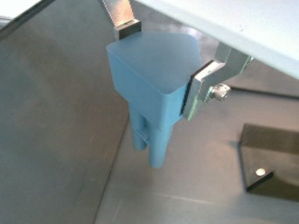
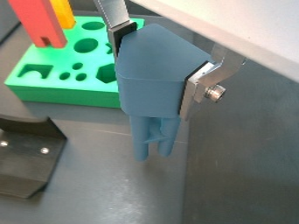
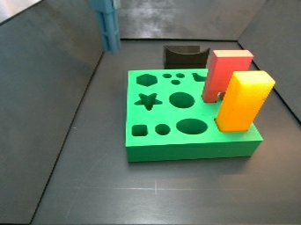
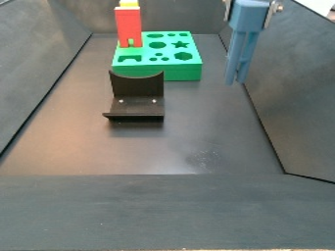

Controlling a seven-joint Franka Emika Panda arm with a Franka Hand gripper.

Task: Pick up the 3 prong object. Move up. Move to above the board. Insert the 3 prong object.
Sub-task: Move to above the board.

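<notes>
The 3 prong object (image 2: 158, 83) is a steel-blue peg with a wide angular head and slender prongs hanging down. My gripper (image 2: 160, 57) is shut on its head and holds it upright in the air, clear of the floor. It shows the same way in the other wrist view: the gripper (image 1: 163, 54) and the peg (image 1: 152, 87). In both side views the peg (image 3: 108, 26) (image 4: 242, 41) hangs beside the board, not over it. The bright-green board (image 3: 188, 127) (image 4: 167, 56) (image 2: 52, 77) lies on the floor with its cut-out holes facing up.
A red block (image 3: 223, 75) (image 4: 128, 24) and a yellow-orange block (image 3: 244, 101) stand upright in the board. The black fixture (image 4: 135, 93) (image 3: 182, 55) (image 2: 24, 157) stands on the floor next to the board. Grey walls enclose the dark floor.
</notes>
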